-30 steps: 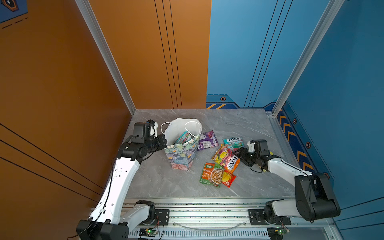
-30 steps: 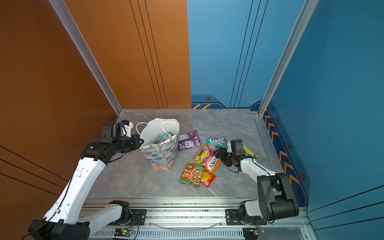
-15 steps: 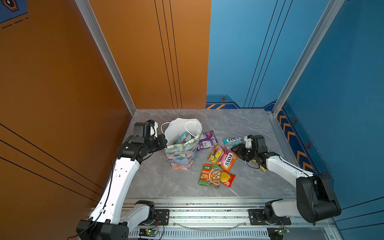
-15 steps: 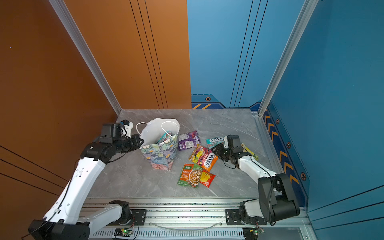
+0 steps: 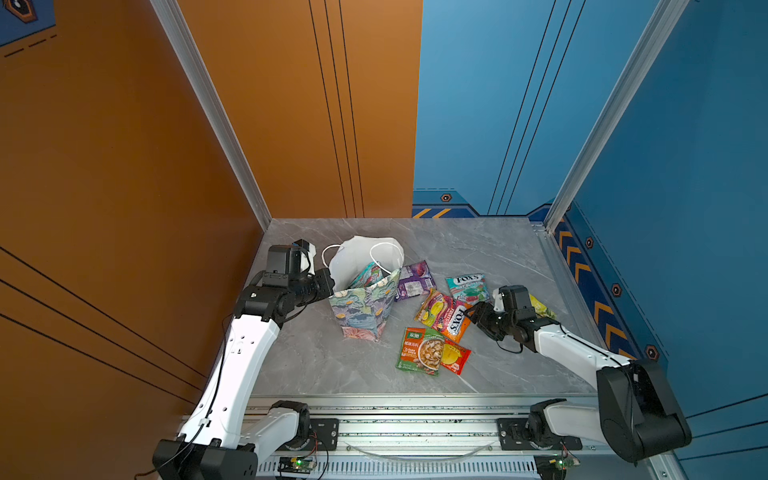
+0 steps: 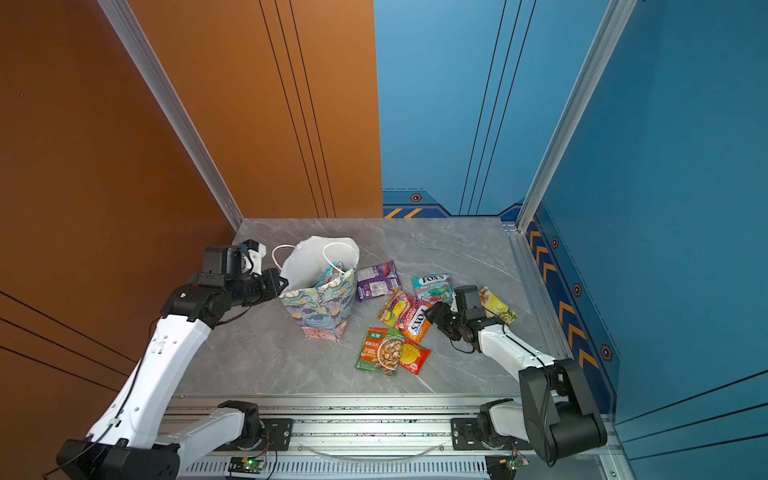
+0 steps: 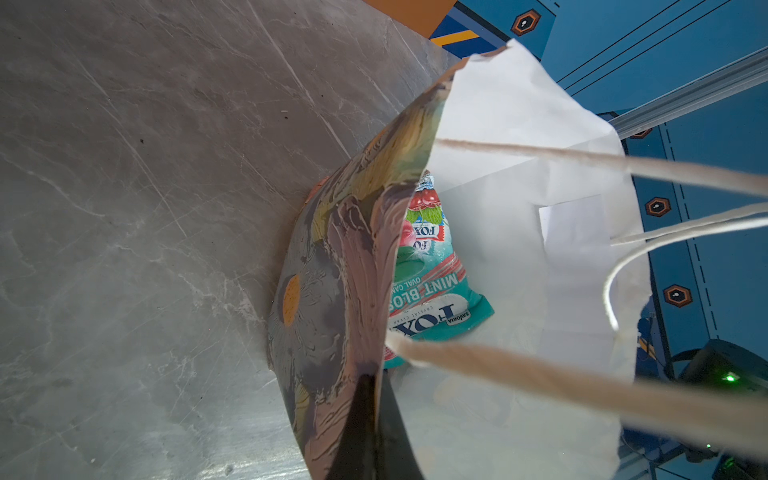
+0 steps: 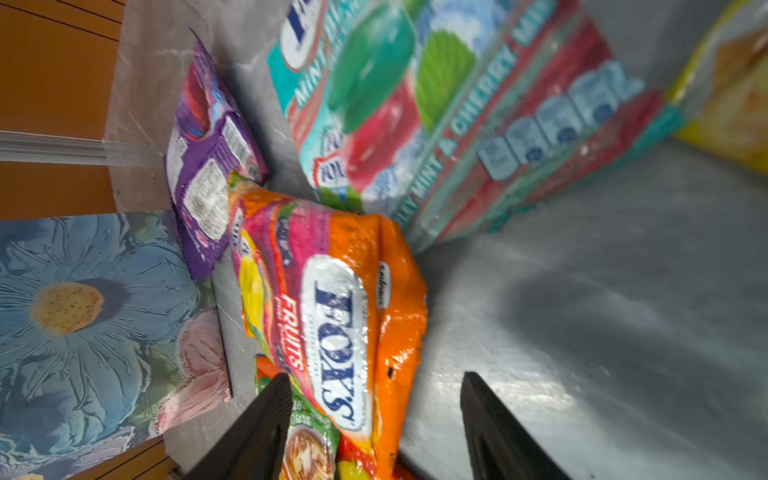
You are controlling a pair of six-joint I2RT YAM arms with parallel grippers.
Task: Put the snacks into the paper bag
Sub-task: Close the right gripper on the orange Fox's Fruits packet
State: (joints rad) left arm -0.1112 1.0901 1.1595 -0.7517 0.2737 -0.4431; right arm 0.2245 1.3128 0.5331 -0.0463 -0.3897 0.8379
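Left gripper (image 7: 370, 388) clamped on paper bag (image 7: 332, 286) rim. Right gripper (image 8: 374, 376) jaws apart, straddling orange FOX'S packet (image 8: 353, 286); contact unclear.

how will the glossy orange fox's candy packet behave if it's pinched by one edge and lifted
Probably floppy: the glossy orange FOX'S candy packet looks creased and lumpy, so it may sag from a pinched edge. Its shiny film could slip between the right gripper's open jaws.
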